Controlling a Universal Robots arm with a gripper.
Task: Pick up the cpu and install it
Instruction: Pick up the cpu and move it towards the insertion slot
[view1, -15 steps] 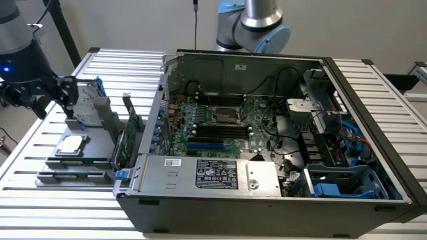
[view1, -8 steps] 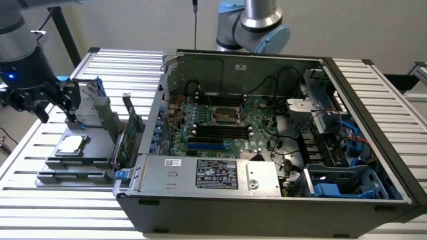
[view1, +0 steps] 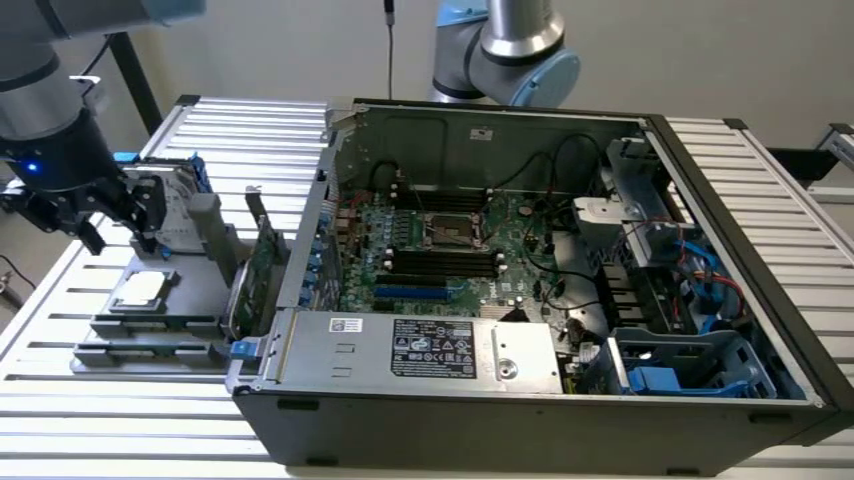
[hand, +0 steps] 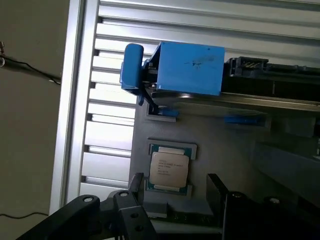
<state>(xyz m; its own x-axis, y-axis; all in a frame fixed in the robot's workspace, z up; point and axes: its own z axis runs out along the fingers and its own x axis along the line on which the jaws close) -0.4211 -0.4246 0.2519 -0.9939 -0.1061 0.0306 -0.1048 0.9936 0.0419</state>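
Observation:
The cpu (view1: 142, 290) (hand: 169, 168), a small square chip with a silver top, lies flat in a recess of the grey holder (view1: 180, 300) at the exterior view's left. My gripper (view1: 118, 238) (hand: 177, 197) hangs above and just behind the chip, open, with black fingers (hand: 218, 192) spread either side of it and not touching it. The open computer case (view1: 534, 280) holds the green motherboard with its empty socket (view1: 461, 232) near the middle.
The hard drive with blue brackets (view1: 167, 190) (hand: 187, 67) stands on the holder behind the chip. A green circuit card (view1: 260, 265) stands upright between holder and case. The slatted aluminium table (view1: 120, 400) carries everything. A second arm (view1: 514, 50) rises behind the case.

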